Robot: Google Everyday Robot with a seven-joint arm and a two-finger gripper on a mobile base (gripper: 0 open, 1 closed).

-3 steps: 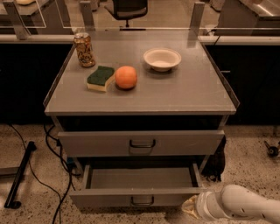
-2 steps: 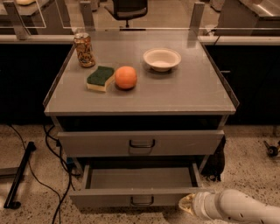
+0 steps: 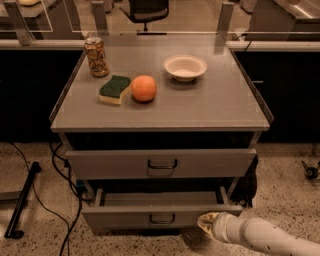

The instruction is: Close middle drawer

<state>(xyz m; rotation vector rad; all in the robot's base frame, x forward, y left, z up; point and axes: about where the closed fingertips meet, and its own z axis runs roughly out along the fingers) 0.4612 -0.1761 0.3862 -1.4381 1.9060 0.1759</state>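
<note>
Grey counter (image 3: 200,105): beneath its front edge the middle drawer (image 3: 125,216) stands pulled out. My gripper (image 3: 207,221) sits at the drawer front below the front-right corner, seemingly placed to push; its grip I cannot tell.

a grey cabinet top (image 3: 215,107) carries four things. a printed can (image 3: 96,56) stands upright at the back left. in front of it a green and yellow sponge (image 3: 115,89) lies flat, with an orange (image 3: 144,88) just beside it on the right. a white bowl (image 3: 185,66) sits apart from them at the back right. under the top runs a tall grey drawer front (image 3: 110,164) with a dark loop handle. the speckled floor (image 3: 35,165) shows black cables (image 3: 59,167) at the left and, at the lower right, lies under the gripper (image 3: 207,221). a black office chair (image 3: 146,9) stands behind.
</note>
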